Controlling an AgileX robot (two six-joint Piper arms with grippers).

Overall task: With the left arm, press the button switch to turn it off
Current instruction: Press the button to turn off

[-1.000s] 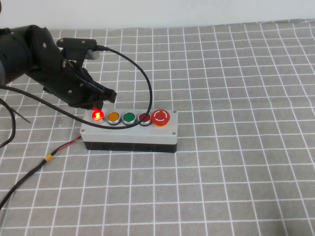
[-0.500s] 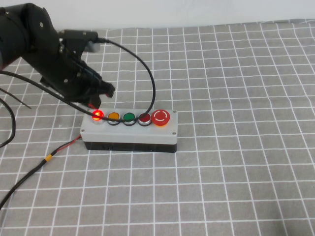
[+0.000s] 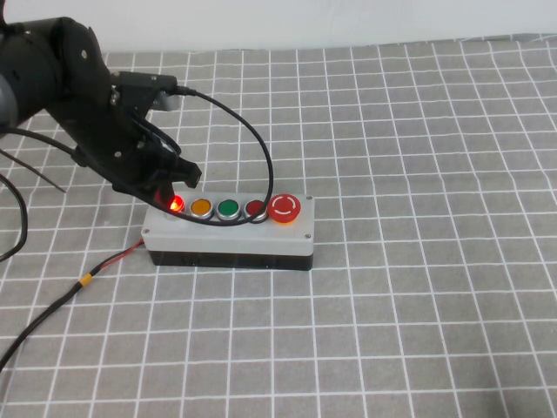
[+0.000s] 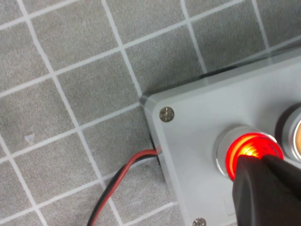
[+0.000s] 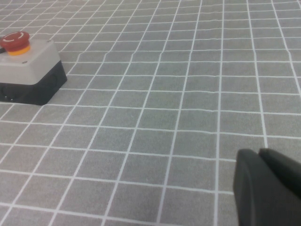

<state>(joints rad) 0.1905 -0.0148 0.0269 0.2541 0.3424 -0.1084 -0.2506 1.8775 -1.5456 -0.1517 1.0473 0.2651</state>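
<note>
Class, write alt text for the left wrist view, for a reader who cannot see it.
Close-up: the left tool's black tip sits at the edge of the glowing red button switch on a grey box. A red-and-black wire leaves the box across the grey grid-patterned mat. The right tool is not in this view.

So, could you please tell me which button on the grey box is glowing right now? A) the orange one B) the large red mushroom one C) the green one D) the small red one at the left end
D: the button switch glows red under the left claw.
</note>
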